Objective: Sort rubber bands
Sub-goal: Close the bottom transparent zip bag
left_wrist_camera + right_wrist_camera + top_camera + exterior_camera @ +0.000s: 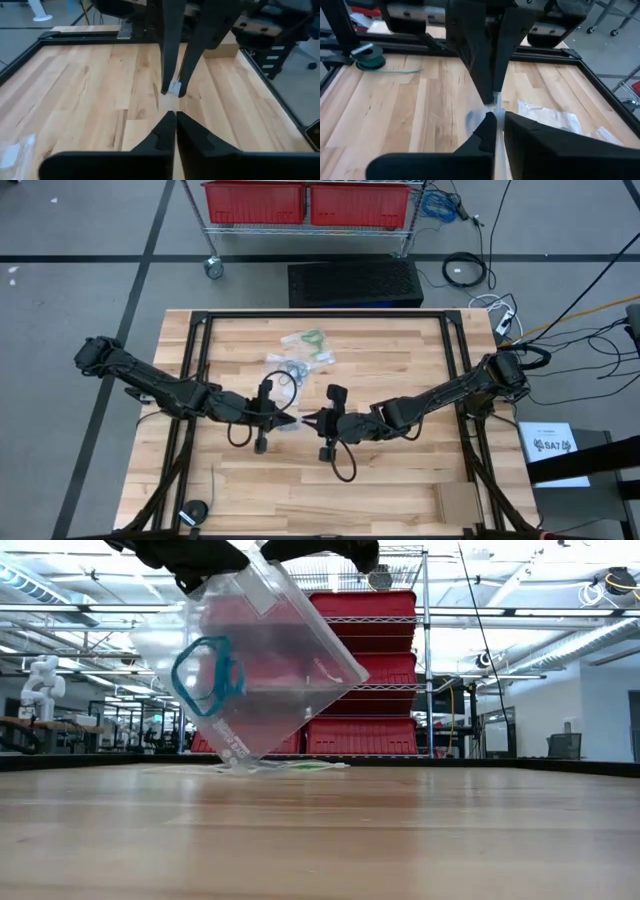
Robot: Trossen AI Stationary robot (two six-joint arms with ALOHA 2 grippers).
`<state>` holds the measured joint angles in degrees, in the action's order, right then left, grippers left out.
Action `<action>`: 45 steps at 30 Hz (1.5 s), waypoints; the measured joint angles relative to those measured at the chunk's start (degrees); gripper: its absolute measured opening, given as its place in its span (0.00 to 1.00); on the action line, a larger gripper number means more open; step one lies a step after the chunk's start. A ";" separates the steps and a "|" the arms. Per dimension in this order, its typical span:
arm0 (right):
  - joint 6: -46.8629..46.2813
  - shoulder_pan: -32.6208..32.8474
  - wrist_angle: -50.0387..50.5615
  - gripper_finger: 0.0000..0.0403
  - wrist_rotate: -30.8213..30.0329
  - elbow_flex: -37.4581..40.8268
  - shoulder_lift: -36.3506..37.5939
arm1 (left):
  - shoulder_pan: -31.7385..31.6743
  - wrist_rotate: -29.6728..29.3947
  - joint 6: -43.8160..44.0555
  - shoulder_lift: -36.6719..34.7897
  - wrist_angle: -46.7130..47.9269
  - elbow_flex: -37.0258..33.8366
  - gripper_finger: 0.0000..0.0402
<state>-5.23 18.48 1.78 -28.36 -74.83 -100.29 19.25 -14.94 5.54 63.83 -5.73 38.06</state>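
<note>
i had both arms meeting over the middle of the counter [330, 490]. the left end effector [291, 421] and the right end effector [312, 420] faced each other tip to tip, nearly touching. from the left wrist view my left fingers [167, 131] were pressed together, and just past them the right ones pinched a small clear edge of plastic. the right wrist view showed the same from the other side, the right fingers [489, 127] closed on a thin clear film.

in the low view a clear zip bag [262, 660] hung tilted between the two end effectors, its lower corner close above the counter. inside it sat a dark teal band [207, 677], a thin loop bunched against the bag's wall on the left side. it looked like one small cluster; i could not count the loops.

farther back on the counter, toward the cart [308, 202] of red bins, lay more bags [300, 352] in a loose group. one held light green bands [315, 337]; another beside it held a darker bluish cluster [292, 370], too small to describe further. a roll of green wire [369, 58] sat at the counter's near left corner.
</note>
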 joint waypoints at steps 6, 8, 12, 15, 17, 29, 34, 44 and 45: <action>0.07 0.00 -0.04 0.00 0.24 0.00 0.00 | 0.00 2.71 0.02 0.00 -1.38 0.02 0.19; 0.07 0.00 -0.04 0.00 0.63 0.00 0.00 | -0.24 2.75 0.02 0.00 -1.36 0.02 0.22; 0.07 0.00 -0.11 0.00 1.75 0.00 0.00 | -1.64 2.74 1.42 0.27 -1.48 0.02 0.24; 0.09 0.00 -0.13 0.00 1.70 0.00 0.00 | -2.80 2.98 3.13 0.33 -1.25 0.02 0.24; 0.09 0.00 -0.13 0.00 1.70 0.00 0.00 | -3.22 3.62 3.10 0.33 -1.19 0.02 0.24; 0.12 -0.32 -0.43 0.00 1.78 0.00 0.02 | -3.23 5.95 0.24 0.33 -3.30 0.02 0.02; -0.25 -0.37 0.05 0.00 1.43 0.00 0.09 | -3.23 4.17 -0.62 0.33 -4.16 0.02 0.01; -2.98 -0.42 4.46 0.00 1.36 -0.11 0.11 | -2.87 3.33 -1.46 0.06 -4.58 0.02 0.00; -3.06 -0.40 4.99 0.00 1.36 -0.11 0.11 | -2.83 3.33 -1.47 -0.03 -4.71 0.02 0.00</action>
<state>-8.29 18.08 6.77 -27.00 -74.94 -100.18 16.41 -11.62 4.07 63.81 -10.44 38.09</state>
